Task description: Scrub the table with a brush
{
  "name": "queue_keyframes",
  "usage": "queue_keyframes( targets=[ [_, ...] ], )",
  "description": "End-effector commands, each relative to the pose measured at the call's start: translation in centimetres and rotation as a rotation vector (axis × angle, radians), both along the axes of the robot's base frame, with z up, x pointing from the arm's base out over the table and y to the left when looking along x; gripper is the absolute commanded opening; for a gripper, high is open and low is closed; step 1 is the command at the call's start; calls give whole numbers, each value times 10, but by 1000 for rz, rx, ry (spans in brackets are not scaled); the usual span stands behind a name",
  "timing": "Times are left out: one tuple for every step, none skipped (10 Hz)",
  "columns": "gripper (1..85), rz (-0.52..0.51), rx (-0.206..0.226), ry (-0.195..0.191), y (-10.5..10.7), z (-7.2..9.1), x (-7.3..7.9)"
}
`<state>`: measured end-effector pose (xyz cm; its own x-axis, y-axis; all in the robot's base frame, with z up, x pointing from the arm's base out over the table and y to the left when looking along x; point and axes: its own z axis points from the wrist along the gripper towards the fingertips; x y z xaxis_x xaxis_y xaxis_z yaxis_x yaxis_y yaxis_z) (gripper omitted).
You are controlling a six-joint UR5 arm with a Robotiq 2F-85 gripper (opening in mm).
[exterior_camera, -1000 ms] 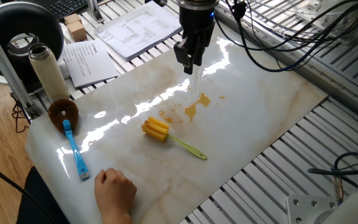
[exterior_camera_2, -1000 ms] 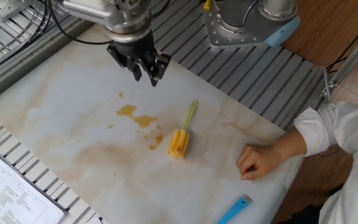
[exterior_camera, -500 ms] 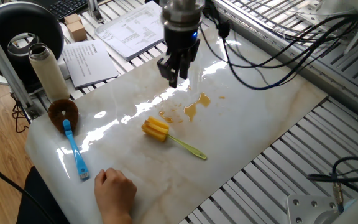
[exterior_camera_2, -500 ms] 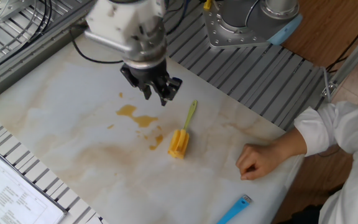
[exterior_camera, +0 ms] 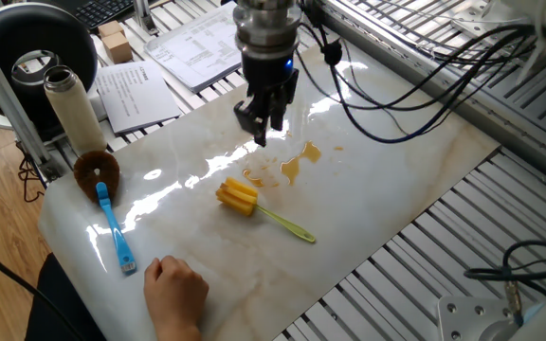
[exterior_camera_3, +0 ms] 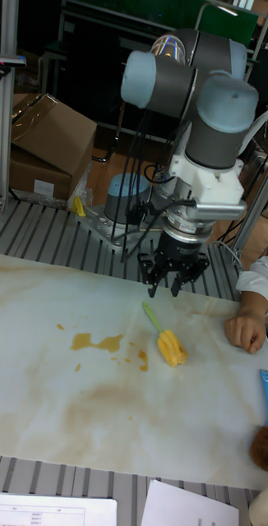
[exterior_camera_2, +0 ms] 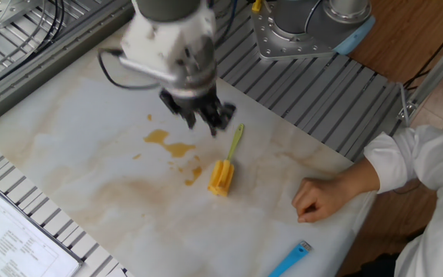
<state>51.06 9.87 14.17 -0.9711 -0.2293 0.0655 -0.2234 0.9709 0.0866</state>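
Overhead, the gripper (exterior_camera: 260, 129) hangs above the table (exterior_camera: 396, 189) with its dark fingers pointing down and spread a little, a narrow gap showing between the tips; nothing is held between them and nothing touches them. In the other fixed view the gripper (exterior_camera_2: 206, 123) sits just beside the far tip of the brush handle, above the slab rather than on it, and in the tall fixed view the gripper (exterior_camera_3: 173, 279) hovers well above that same handle end. The brush (exterior_camera: 254, 209) lies flat on the slab near its middle, apart from the fingers: a chunky yellow head with deep ridges like stacked sponge slabs, and a thin yellow-green plastic handle running away from it. Its head rests just beside a patch of orange-brown liquid stains (exterior_camera_2: 169, 145), which spread in irregular blots and small drops across the glossy white surface. The slab is marble-look with faint beige veins and bright reflections, and it rests on a slatted metal frame (exterior_camera: 415, 265). Near one edge a bare hand (exterior_camera: 175, 290) rests curled on the surface, and beyond it lies a blue-handled brush (exterior_camera: 112, 223) with a round brown bristly head.
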Motion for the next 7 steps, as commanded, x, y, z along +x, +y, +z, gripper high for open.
queue_keyframes(
  targets=[
    [520, -32, 19, -27, 40, -31, 15],
    [527, -26, 6, -12, 35, -23, 14],
    [527, -10, 4, -1, 34, -23, 11],
    [533, -7, 18, -24, 38, -23, 17],
    [537, -7, 15, -44, 37, -24, 22],
    [540, -15, 6, -82, 37, -53, 36],
    [567, -24, 8, -83, 38, -60, 36]
  ],
)
